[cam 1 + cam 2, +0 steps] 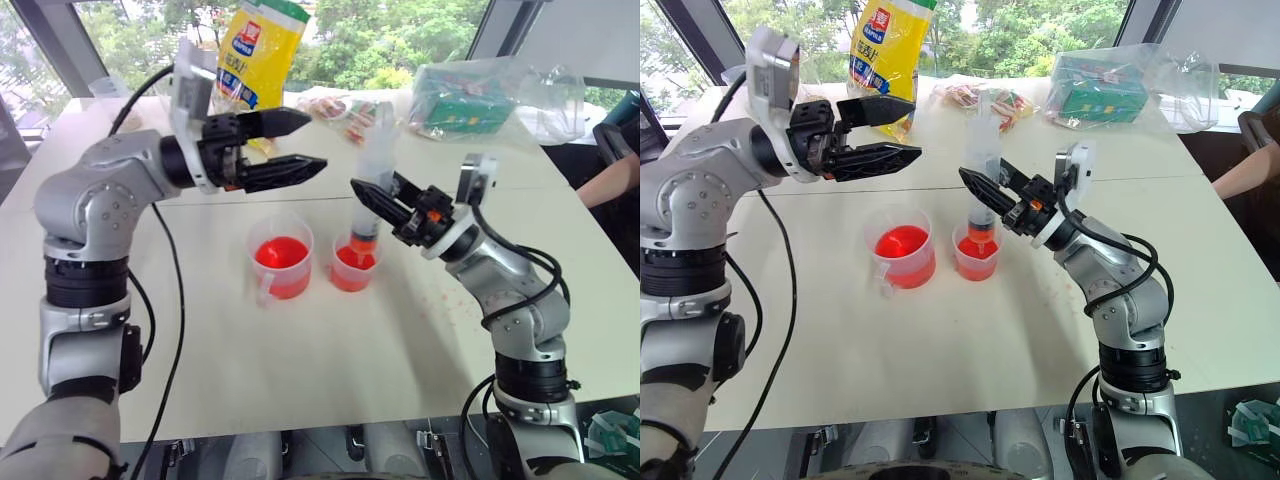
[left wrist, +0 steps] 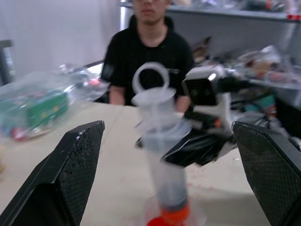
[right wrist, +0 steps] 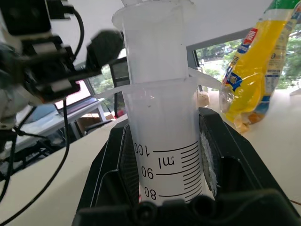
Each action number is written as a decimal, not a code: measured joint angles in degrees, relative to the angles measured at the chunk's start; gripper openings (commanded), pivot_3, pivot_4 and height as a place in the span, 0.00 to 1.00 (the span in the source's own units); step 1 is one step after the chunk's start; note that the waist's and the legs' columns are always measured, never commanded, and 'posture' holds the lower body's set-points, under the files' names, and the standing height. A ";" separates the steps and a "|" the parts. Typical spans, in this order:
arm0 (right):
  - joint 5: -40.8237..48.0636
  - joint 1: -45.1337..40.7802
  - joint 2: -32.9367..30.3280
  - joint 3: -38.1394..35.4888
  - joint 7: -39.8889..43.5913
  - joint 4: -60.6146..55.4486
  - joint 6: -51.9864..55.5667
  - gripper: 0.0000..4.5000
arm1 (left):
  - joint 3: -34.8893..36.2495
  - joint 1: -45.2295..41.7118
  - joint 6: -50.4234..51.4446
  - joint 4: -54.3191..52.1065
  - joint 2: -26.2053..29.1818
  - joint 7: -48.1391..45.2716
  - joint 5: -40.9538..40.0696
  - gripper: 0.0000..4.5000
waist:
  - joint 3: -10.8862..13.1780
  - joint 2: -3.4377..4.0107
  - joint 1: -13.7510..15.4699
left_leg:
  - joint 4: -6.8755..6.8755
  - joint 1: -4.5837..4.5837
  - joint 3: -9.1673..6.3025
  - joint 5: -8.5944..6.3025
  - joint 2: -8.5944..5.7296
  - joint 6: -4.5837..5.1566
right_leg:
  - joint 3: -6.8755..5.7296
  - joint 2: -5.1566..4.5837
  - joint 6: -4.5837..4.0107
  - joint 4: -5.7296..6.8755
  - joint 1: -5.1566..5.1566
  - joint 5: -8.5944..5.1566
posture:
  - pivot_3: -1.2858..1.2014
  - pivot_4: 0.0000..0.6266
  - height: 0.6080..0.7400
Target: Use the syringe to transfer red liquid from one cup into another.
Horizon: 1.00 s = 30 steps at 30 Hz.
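Right gripper (image 1: 372, 196) fingers clamped on upright syringe (image 1: 373, 172), orange tip in small handleless cup (image 1: 353, 266) of red liquid (image 1: 352, 258), handled cup (image 1: 280, 259) beside it on desk (image 1: 330, 350), left gripper (image 1: 300, 143) fingers spread wide above, empty

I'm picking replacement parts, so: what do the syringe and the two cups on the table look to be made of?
Syringe: likely clear, slightly frosted plastic; black scale marks are printed on the barrel and the background shows through faintly.
Handled cup: seemingly thin clear plastic; the red liquid shows through its wall.
Smaller cup: apparently the same clear plastic, glossy.
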 measured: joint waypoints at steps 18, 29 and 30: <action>-1.84 0.14 0.08 1.90 0.31 0.90 -1.67 0.30 | -5.47 -4.85 0.08 3.89 -7.45 -1.63 1.25 0.99 | 0.00 0.00 0.16 | 0.01 0.00 -0.01 0.00 -0.02 0.00 | 0.00 0.00 0.00 -0.01 0.01 0.00 | 0.52 0.24 1.00; -2.46 0.43 0.07 2.32 0.28 0.90 -1.67 0.30 | -7.32 -6.72 -2.04 7.59 -9.77 -3.59 4.55 0.81 | 0.00 0.00 0.15 | 0.01 0.00 -0.01 0.00 -0.02 0.00 | 0.00 0.00 0.00 -0.01 0.01 0.00 | 0.52 0.24 1.00; -2.61 0.45 0.07 2.37 0.30 0.90 -1.67 0.30 | -7.31 -6.86 -2.26 8.07 -9.88 -3.53 5.06 0.71 | 0.00 0.00 0.15 | 0.01 0.00 -0.01 0.00 -0.01 0.00 | 0.00 0.00 0.00 -0.01 0.01 0.00 | 0.52 0.24 1.00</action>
